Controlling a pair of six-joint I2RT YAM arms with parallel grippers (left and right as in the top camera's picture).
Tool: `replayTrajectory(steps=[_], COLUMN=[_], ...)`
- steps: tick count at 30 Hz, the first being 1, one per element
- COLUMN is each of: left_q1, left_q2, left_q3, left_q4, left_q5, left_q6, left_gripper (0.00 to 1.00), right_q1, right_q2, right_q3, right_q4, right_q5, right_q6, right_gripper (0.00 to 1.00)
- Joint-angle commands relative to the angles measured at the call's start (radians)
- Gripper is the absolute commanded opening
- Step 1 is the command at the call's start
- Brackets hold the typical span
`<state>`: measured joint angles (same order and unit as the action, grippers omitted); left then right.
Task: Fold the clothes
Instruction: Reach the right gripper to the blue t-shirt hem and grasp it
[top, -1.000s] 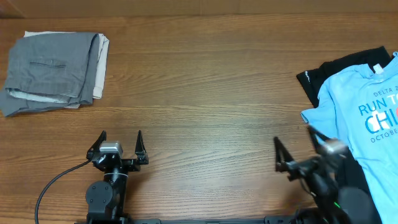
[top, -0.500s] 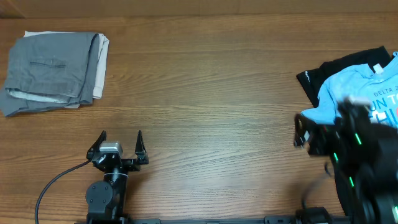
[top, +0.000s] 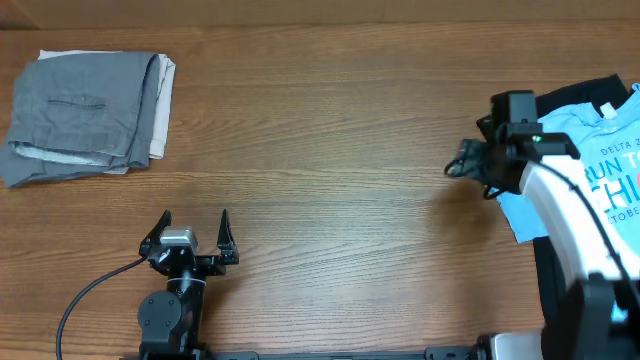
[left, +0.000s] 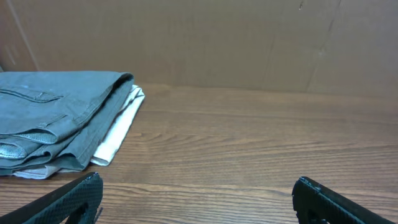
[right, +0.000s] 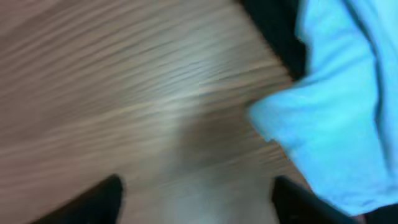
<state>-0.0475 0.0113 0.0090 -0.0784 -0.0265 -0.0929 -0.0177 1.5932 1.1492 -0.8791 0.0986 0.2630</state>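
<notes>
The light blue T-shirt (top: 602, 132) lies spread at the right edge of the bench (top: 330, 130), its chest lettering only partly in frame, with a black garment (top: 585, 92) showing from under its far side. The right tool (top: 466, 168) is just beside the shirt's left border, over bare wood. In the blurred right wrist view its two fingers (right: 93, 200) stand apart with only wood grain between them, and a fold of the shirt (right: 336, 118) sits ahead and to the right, outside the gap, so it grips nothing. The left tool (top: 195, 222) sits near the front edge, left of centre, with its fingers spread wide and nothing between them, and a dark cable (top: 90, 290) trails from its arm toward the front left corner. In the far left corner rests a folded pair of grey trousers (top: 85, 110) on top of a pale cloth (top: 166, 105) that pokes out along the right side of the stack.
</notes>
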Motion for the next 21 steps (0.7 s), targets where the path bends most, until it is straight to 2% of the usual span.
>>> replayTrajectory(steps=[1,4,7,16,21], left_q1=[-0.006,-0.006,-0.006,-0.006,-0.006], left_q2=[-0.006,-0.006,-0.006,-0.006,-0.006], left_q3=[-0.003,-0.003,-0.003,-0.003,-0.003], left_q4=[0.002,0.002,0.002,0.002,0.002], left_q5=[0.009,0.009,0.009,0.009,0.009], left_q6=[0.026,0.026,0.026,0.026,0.026], left_gripper=[1.00,1.00,1.00,1.00,1.00], right_q1=[-0.086,-0.140,-0.147,-0.146,-0.146], right_q2=[0.081,0.150,0.187,0.222,0.235], right_q3=[0.023,0.023,0.023,-0.029,-0.032], right_q4=[0.040,0.064,0.064,0.171,0.191], right_q5=[0.040,0.039,0.040,0.052,0.051], right_q6=[0.056,0.057,0.056,0.180,0.183], right_gripper=[0.62,0.57,0.56,0.57,0.57])
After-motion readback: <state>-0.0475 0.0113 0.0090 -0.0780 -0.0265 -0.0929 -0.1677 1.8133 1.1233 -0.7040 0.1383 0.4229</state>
